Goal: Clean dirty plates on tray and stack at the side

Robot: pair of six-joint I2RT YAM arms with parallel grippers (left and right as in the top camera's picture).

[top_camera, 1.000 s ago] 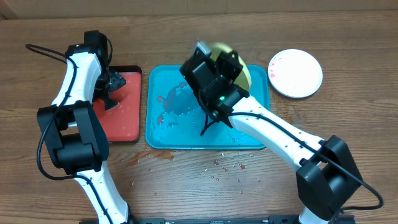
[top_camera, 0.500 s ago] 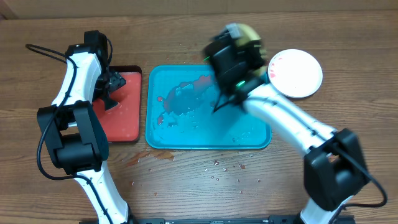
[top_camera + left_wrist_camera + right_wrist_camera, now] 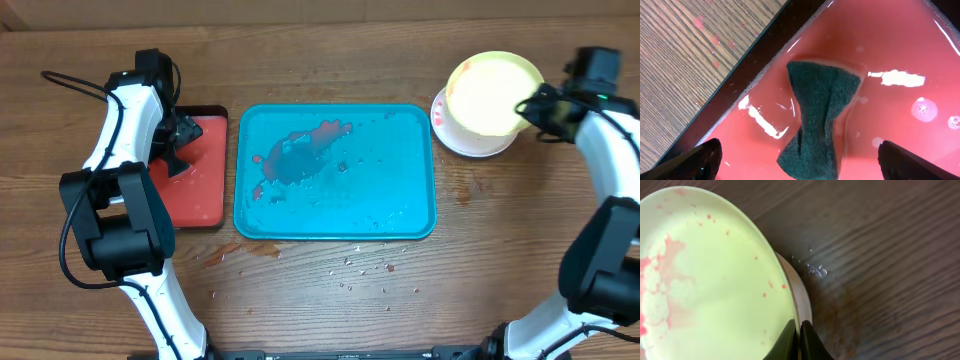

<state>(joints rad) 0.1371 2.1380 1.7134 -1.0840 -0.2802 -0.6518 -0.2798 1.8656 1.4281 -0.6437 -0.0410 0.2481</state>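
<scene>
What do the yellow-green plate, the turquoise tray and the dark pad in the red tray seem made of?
Yellow-green plate: probably plastic, smooth, faintly glossy; thin even rim, uniform colour. Turquoise tray: likely moulded plastic; rounded corners, raised rim, sheen. Dark pad: seemingly a coarse fibrous scouring sponge, matte, pinched at the middle, lying in the wet red tray.

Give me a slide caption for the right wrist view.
Right gripper pinches the rim of a sauce-smeared yellow-green plate over a white plate on a wooden table.

A dark sponge point(image 3: 822, 115) lies in the red tray point(image 3: 205, 185) on the wooden table point(image 3: 330, 310)
</scene>
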